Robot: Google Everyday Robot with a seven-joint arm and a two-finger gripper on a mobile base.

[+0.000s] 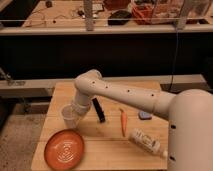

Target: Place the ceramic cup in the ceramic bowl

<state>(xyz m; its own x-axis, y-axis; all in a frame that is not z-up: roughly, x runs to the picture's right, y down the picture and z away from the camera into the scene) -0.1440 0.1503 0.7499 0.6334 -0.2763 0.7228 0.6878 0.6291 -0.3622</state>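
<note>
Gripper at ceramic cup, near ceramic bowl; bottle label unreadable.

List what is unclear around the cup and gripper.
Camera view, gripper at the rim of the ceramic cup: covered by the arm, so contact is unclear.
Camera view, small grey-blue object beside the arm: too small to identify.
Camera view, white bottle: label too small to read.

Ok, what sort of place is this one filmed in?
Likely a robotics lab or workshop: a wooden table of props, and a bench behind it strewn with cables and bins. The gripper is at the cup, near the bowl.
</note>
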